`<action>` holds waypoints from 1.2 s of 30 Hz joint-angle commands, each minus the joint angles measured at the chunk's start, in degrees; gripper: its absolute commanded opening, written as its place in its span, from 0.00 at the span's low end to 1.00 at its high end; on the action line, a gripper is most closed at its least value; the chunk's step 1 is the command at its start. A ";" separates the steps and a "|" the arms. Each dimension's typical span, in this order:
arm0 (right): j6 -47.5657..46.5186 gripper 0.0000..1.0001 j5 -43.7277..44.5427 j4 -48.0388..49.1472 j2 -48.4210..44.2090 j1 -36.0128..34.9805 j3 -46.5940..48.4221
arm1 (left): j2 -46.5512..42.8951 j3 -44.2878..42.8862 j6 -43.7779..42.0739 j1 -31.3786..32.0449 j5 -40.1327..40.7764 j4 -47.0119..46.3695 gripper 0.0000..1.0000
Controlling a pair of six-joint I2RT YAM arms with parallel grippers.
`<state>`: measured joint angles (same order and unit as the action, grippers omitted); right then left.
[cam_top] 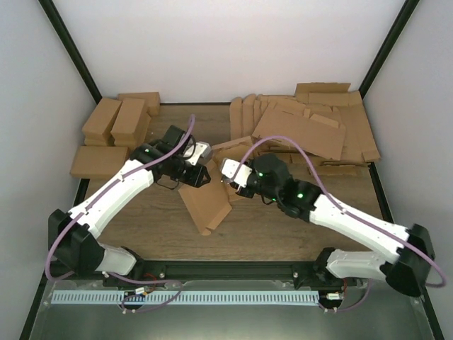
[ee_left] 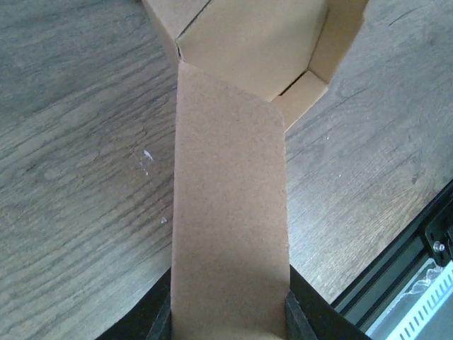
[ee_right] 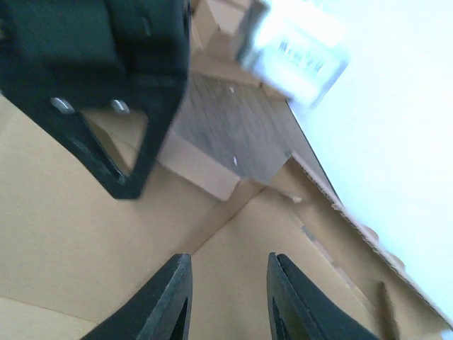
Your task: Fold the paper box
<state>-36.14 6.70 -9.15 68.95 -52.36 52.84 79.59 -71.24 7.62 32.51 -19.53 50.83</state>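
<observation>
Paper box (cam_top: 207,204): matte brown creased cardboard, flap pinched in left claw (ee_left: 228,322).

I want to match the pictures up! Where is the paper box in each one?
Top external: the paper box is tilted, in the middle of the picture.
Left wrist: its long flap runs up the middle from the bottom edge.
Right wrist: the paper box fills the lower left.
Shared landmark: the wooden table, seen in all three.
</observation>
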 commanded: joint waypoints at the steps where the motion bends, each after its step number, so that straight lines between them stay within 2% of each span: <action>1: 12.25 0.34 -10.59 -11.03 -6.82 0.53 4.31 | 0.42 -4.68 -0.12 -0.26 -0.45 4.80 0.27; 2: 15.82 0.40 -12.31 -12.14 -7.46 1.89 5.84 | 0.61 -5.15 -0.93 -0.18 -0.88 5.95 0.26; 4: 19.71 0.45 -20.46 -18.79 -5.45 7.63 12.40 | 1.28 -5.92 -2.47 0.04 -1.98 8.50 0.25; 6: 22.93 0.50 -24.84 -26.21 -0.65 12.76 21.37 | 2.28 -6.89 -3.37 0.73 -1.84 11.04 0.24; 9: 25.09 0.53 -28.01 -32.78 4.82 16.35 29.11 | 3.29 -7.71 -3.18 2.20 -1.51 12.49 0.24; 12: 27.73 0.56 -32.43 -33.20 6.23 21.23 32.37 | 4.93 -9.70 -3.12 4.94 1.18 14.81 0.23; 17: 30.91 0.57 -36.78 -40.18 15.50 29.90 39.24 | 8.05 -13.55 -4.12 11.29 9.78 18.09 0.28; 20: 32.50 0.55 -39.82 -40.83 19.25 30.80 38.44 | 10.03 -15.65 -6.00 14.59 15.55 19.17 0.28; 23: 33.90 0.54 -42.79 -38.57 19.30 32.07 34.12 | 12.02 -17.41 -8.10 16.38 20.48 20.13 0.28; 33: 34.03 0.54 -54.40 -34.31 13.92 32.22 21.36 | 16.16 -21.51 -11.83 17.39 26.77 20.60 0.27; 36: 35.04 0.50 -56.91 -33.79 11.88 32.23 19.57 | 16.68 -22.91 -11.96 17.40 28.48 20.54 0.25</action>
<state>-3.03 -43.44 -45.32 85.23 -20.64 73.10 94.98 -91.68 -2.87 49.67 4.03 70.96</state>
